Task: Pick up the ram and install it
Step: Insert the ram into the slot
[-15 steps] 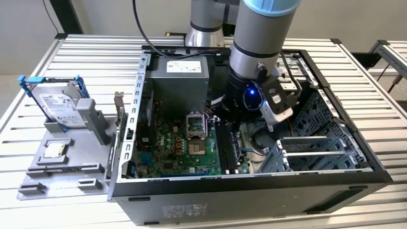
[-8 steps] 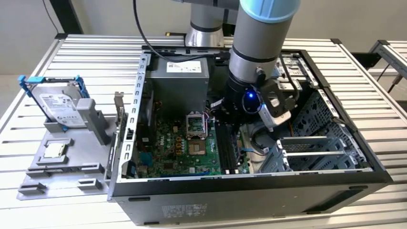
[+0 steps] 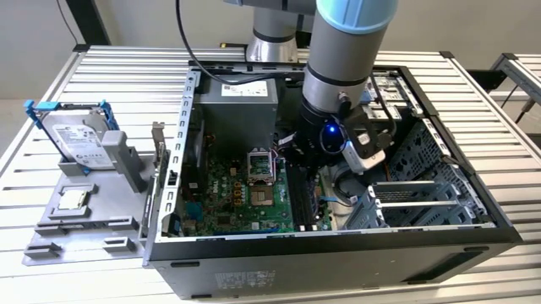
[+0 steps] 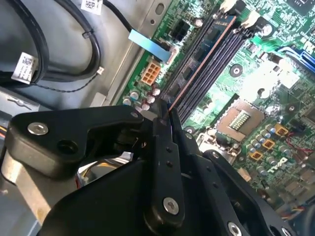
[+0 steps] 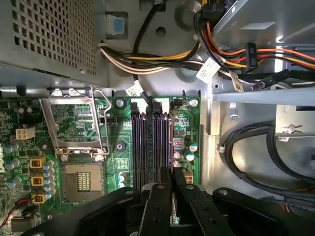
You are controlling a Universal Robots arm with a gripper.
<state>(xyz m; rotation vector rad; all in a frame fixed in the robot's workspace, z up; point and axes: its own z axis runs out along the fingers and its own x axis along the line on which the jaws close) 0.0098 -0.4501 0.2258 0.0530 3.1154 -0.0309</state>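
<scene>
We are looking down at an open computer case [image 3: 439, 244] lying on its side on a slatted metal tabletop [image 3: 127, 69]. The robot arm [image 3: 343, 57] is reaching down into the case, and its tool [image 3: 306, 166] is hanging low over the green motherboard [image 3: 237, 196], at the row of black memory slots [image 5: 151, 147] beside the open processor socket [image 5: 74, 125].

In the second wrist view, the tool [image 4: 166, 115] is pinching the ram [image 4: 204, 49] by its near end, the two dark fingers [image 4: 165, 147] pressed close on either side of its thin edge. The ram is standing on edge, lined up along the slots and lying in or right upon the outermost one; we cannot tell whether it is fully seated. In the first wrist view, the tool [image 5: 171, 178] is sitting just above the slots' near ends.

To the exterior view's left, outside the case, a grey holder [image 3: 85, 215] on the tabletop is carrying a silver hard drive [image 3: 80, 142] in a blue frame and a small square silver chip [image 3: 71, 199].
</scene>
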